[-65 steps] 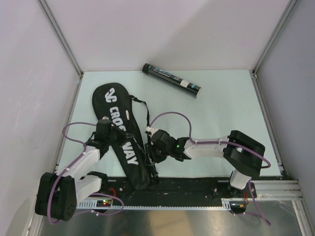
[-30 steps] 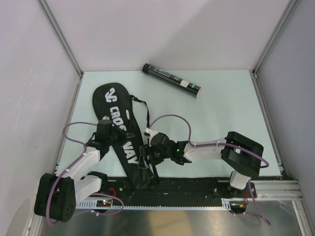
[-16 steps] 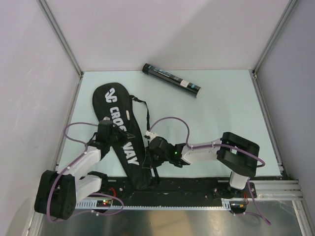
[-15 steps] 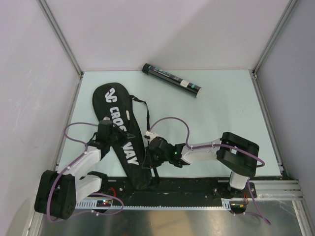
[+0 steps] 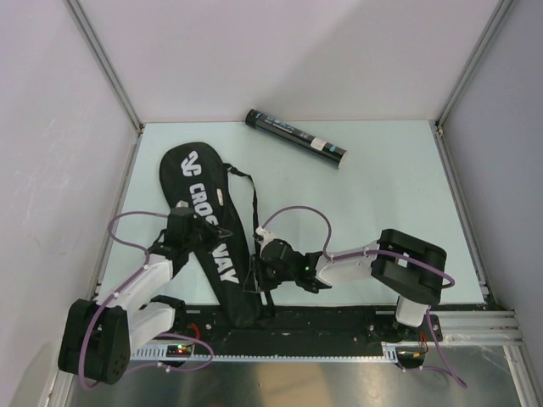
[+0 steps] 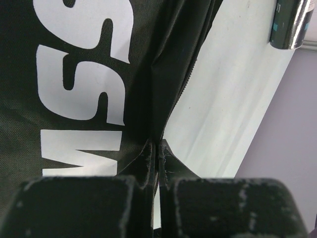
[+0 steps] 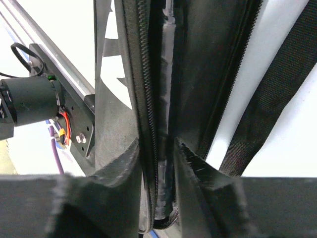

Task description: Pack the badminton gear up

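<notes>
On the pale tabletop, the black CROSSWAY bag lies diagonally at left, the teal-printed tube well apart near the far edge; left gripper pinched tight on the bag's edge, right gripper partly open astride its zipper

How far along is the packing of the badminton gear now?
Partly done, it seems: a handle-like shape shows inside the bag. In hand: the left gripper pinches the bag's edge; the right gripper stands only partly open at the zipper. Left: the tube lies outside, and the bag is unzipped.
</notes>
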### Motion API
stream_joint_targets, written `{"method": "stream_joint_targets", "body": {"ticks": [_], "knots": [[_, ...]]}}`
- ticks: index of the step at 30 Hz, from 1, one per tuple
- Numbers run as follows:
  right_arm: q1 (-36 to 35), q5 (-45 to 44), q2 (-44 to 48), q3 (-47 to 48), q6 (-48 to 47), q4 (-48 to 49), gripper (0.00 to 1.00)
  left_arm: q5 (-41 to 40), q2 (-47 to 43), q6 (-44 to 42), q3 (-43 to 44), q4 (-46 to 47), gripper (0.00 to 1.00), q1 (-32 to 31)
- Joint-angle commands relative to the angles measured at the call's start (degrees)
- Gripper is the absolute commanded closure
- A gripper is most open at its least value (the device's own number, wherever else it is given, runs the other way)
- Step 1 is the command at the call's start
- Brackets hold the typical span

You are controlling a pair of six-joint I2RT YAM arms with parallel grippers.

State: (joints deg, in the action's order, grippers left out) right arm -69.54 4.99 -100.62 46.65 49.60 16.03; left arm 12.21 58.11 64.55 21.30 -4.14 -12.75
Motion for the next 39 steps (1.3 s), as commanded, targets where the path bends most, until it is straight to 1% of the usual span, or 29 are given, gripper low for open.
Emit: {"method": "stream_joint_targets", "body": {"ticks": [1,3,5,6,9,10,11,14,15,16,17,18,21,23,28,32,36,39], "knots": [[-0.2,1.7,0.0,-0.8,1.9,5.2,0.75,-1.0,-1.6,1.6,-0.9,3.1,1.00,-0.3],[-0.1,2.4,-0.7,-1.0,2.2,5.9,0.86,-1.0,-1.7,1.7,-0.9,3.2,1.00,-0.3],[0.0,2.8,-1.0,-1.0,2.2,6.5,0.88,-1.2,-2.0,1.6,-1.0,3.3,1.00,-0.3],[0.0,2.8,-1.0,-1.0,2.1,6.5,0.87,-1.4,-2.0,1.5,-1.0,3.4,1.00,-0.3],[0.1,1.1,0.0,-1.0,1.8,4.6,0.71,-1.6,-2.1,1.0,-0.8,3.5,1.00,-0.3],[0.2,0.2,0.5,-1.0,1.6,3.5,0.68,-1.5,-2.1,0.7,-0.7,3.5,1.00,-0.3],[0.3,-1.7,1.9,-1.0,0.9,1.7,0.63,-1.4,-2.1,0.1,-0.4,3.5,0.96,-0.3],[1.4,-4.5,5.2,-1.0,-1.2,-1.2,0.50,-1.1,-2.2,-1.1,0.5,2.7,0.70,-0.3],[2.2,-4.4,5.9,-1.0,-1.6,-1.4,0.46,-1.1,-2.2,-1.8,1.1,2.3,0.64,-0.3],[2.8,-4.2,6.4,-1.0,-2.2,-1.5,0.43,-1.3,-2.2,-2.4,2.0,1.3,0.57,-0.3],[3.8,-4.1,6.7,-0.9,-2.8,-1.6,0.40,-1.5,-2.3,-3.7,2.7,0.5,0.53,-0.2],[4.5,-4.0,6.9,-0.7,-3.4,-1.7,0.39,-1.8,-2.5,-4.8,3.3,-0.4,0.51,-0.2],[6.7,-3.8,6.1,1.0,-5.6,-3.0,0.36,-4.0,-3.7,-8.4,5.8,-3.7,0.47,0.0],[8.2,-3.4,4.1,4.2,-7.1,-5.6,0.35,-5.6,-4.9,-10.2,6.8,-6.1,0.45,0.3],[10.7,-2.7,-0.8,10.5,-9.8,-7.0,0.33,-7.4,-7.6,-15.7,8.5,-10.1,0.31,2.3],[12.1,-0.6,-6.0,16.2,-12.2,-8.3,0.31,-8.7,-9.3,-19.2,9.3,-13.0,0.24,3.9],[13.1,-0.4,-10.7,20.9,-13.5,-9.5,0.31,-8.7,-10.8,-20.7,9.3,-14.6,0.17,5.3],[13.6,-0.5,-14.1,24.1,-14.4,-10.7,0.31,-6.8,-11.3,-21.5,9.2,-15.4,0.15,6.3]]}}
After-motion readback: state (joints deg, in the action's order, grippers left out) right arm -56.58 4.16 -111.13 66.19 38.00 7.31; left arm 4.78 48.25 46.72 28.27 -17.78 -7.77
